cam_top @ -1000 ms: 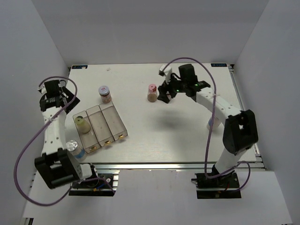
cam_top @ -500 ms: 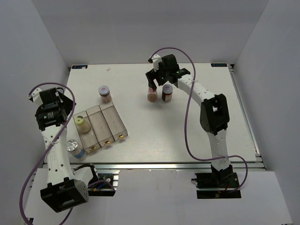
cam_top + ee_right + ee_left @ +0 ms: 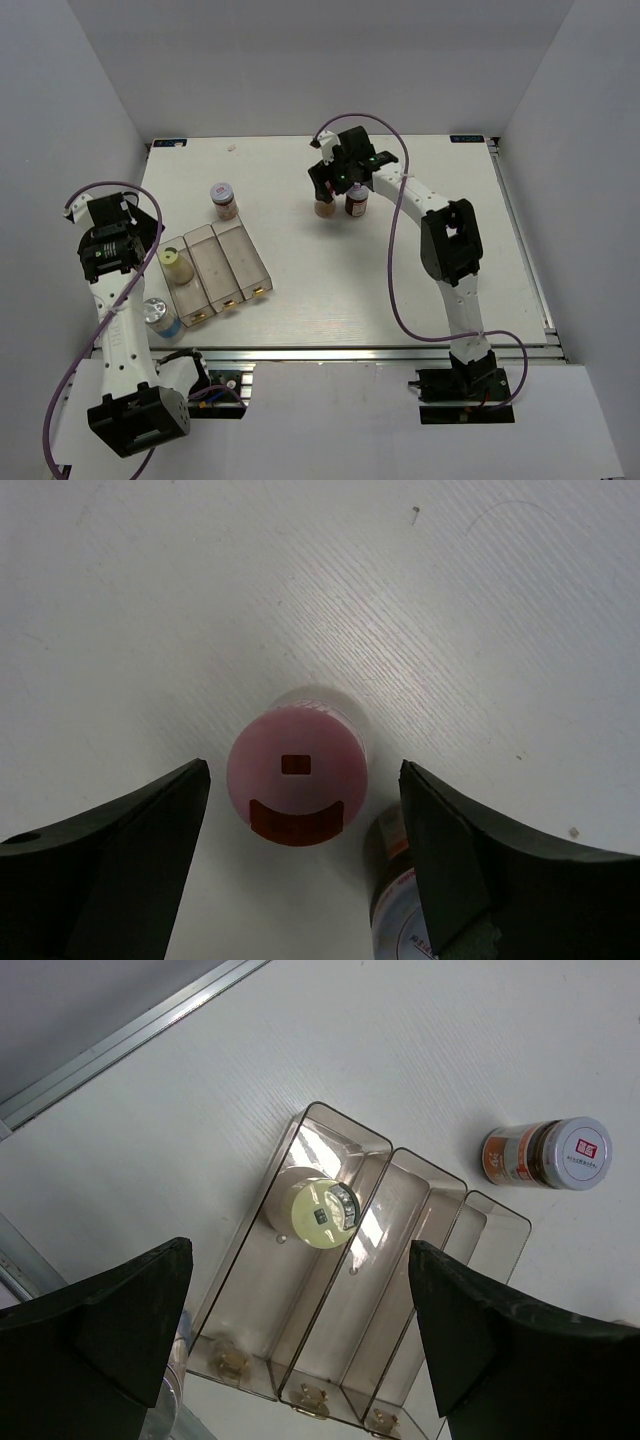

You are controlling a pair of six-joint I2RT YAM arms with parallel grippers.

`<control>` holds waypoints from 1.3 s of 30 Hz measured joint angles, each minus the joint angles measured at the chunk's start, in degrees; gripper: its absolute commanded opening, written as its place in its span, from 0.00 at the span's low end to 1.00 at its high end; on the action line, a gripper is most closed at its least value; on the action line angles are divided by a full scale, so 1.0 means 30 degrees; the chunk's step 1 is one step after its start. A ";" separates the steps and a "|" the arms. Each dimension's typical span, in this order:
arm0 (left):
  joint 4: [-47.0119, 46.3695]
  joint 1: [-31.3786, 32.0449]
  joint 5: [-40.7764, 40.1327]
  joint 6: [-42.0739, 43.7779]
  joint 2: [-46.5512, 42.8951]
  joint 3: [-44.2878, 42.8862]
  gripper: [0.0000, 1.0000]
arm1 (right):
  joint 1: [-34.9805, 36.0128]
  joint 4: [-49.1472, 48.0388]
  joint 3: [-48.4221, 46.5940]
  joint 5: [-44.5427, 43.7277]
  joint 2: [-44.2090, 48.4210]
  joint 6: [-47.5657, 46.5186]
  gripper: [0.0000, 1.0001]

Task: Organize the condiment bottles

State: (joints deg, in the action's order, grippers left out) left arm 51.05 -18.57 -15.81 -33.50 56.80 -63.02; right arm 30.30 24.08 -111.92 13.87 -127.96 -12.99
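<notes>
Silver-lidded bottle [image 3: 158,314] stands just beside the near left corner of the clear tray [image 3: 245,262]. Yellow-lidded jar [image 3: 320,1214] sits upright in the tray's leftmost compartment; left gripper [image 3: 300,1248] hangs left of the tray, jaws wide, empty. Grey-lidded jar [image 3: 224,200] is just beyond the tray's far end; well to the tray's far right, right gripper [image 3: 302,770] straddles the pink-lidded jar [image 3: 296,748], jaws wide and clear of it, with the dark jar [image 3: 356,201] on the side away from the tray.

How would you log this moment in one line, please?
right gripper: open above pink-lidded jar | left gripper: open, empty | tray: one yellow-lidded jar
</notes>
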 measured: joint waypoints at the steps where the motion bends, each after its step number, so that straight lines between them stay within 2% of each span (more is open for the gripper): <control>1: -0.0007 0.0000 0.0000 0.0000 -0.0007 0.0000 0.98 | 0.0036 -0.0015 0.0029 -0.0007 -0.0044 -0.0044 0.78; 2: 0.0000 0.0000 0.0000 0.0000 -0.0007 0.0000 0.98 | 0.0073 -0.0036 0.0036 -0.0015 -0.0095 -0.0080 0.76; 4: 0.0044 0.0000 0.0000 0.0007 -0.0007 0.0000 0.98 | 0.0109 -0.0226 0.0102 -0.0051 -0.0168 -0.0168 0.65; 5: 0.0087 0.0000 0.0000 0.0015 -0.0007 0.0000 0.98 | 0.0138 -0.0350 0.0138 -0.0066 -0.0211 -0.0248 0.57; 8: 0.0372 0.0000 0.0000 0.0015 -0.0029 0.0000 0.98 | 0.0182 -0.0984 0.0386 -0.0087 -0.0233 -0.0408 0.42; 9: 0.0474 0.0000 0.0000 0.0015 -0.0058 0.0000 0.98 | 0.0189 -0.1209 0.0452 -0.0058 -0.0233 -0.0481 0.31; 11: 0.0605 0.0000 0.0000 0.0015 -0.0168 0.0000 0.98 | 0.0189 -0.1676 0.0714 0.0022 -0.0204 -0.0605 0.16; 12: 0.0648 0.0000 0.0000 0.0015 -0.0248 0.0000 0.98 | 0.0189 -0.1880 0.0838 0.0073 -0.0175 -0.0699 0.02; 20: 0.0831 0.0000 0.0160 0.0022 -0.0780 0.0000 0.98 | 0.0255 -0.2353 0.1887 0.1122 0.1224 -0.1362 0.00; 25: 0.0787 0.0000 0.0474 0.0197 -0.0882 0.0000 0.98 | 0.0852 -0.2528 0.1894 0.4335 0.3570 -0.1807 0.00; 31: 0.0510 0.0000 0.0466 0.0306 -0.1712 -0.0313 0.98 | 0.4197 -0.3541 0.1785 0.8116 0.5413 -0.2324 0.00; 36: 0.0590 0.0000 -0.0131 0.0364 -0.2550 -0.1683 0.98 | 0.7191 -0.4269 0.1129 0.9632 0.4058 -0.1268 0.00; 39: 0.0561 0.0000 -0.0896 0.0291 -0.3351 -0.2324 0.98 | 0.8072 -0.5034 0.0204 0.9938 0.2601 0.0022 0.00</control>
State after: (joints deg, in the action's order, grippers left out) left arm 52.73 -18.57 -18.50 -32.62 46.74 -70.00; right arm 54.52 8.97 -111.31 43.68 -120.16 -12.93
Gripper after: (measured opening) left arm 0.982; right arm 0.561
